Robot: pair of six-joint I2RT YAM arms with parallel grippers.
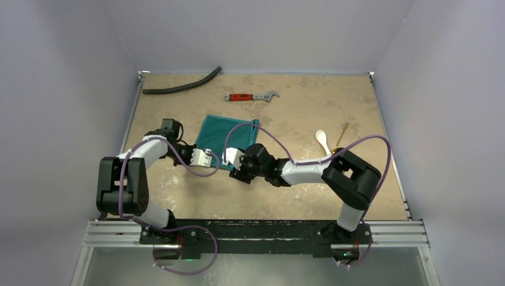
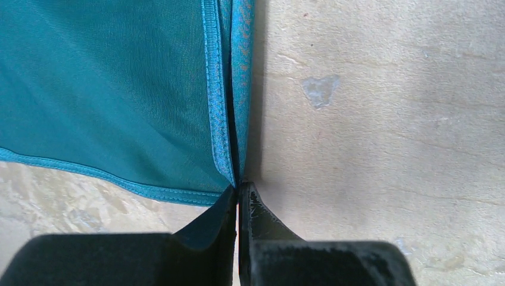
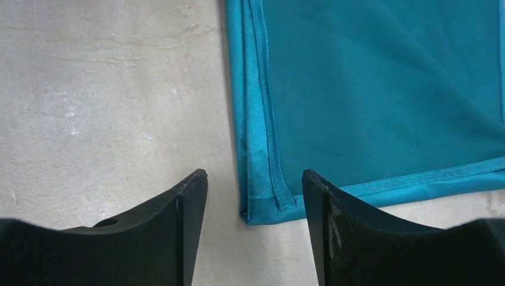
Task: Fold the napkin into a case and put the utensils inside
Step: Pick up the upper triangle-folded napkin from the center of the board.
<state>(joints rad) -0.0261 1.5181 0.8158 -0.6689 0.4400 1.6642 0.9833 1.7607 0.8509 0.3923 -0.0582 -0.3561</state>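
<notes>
The left fingers (image 2: pixel 265 223) are closed, pinching one near corner of the folded napkin (image 2: pixel 119 89), which lies on the counter (image 2: pixel 387 119). The right fingers (image 3: pixel 184 214) stand open, astride its other near corner.

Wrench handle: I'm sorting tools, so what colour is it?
The wrench handle is red; top external view shows it best.

napkin (image 1: pixel 229 136) on table (image 1: pixel 178 196) | wrench (image 1: pixel 250 96) behind napkin | hose (image 1: pixel 181 85) behind-left of napkin | spoon (image 1: pixel 321 140) right of napkin | wooden utensil (image 1: pixel 342 134) right of napkin, past spoon | left gripper (image 2: pixel 239 190) at napkin's near-left corner | right gripper (image 3: pixel 255 179) astride napkin's near-right corner
</notes>
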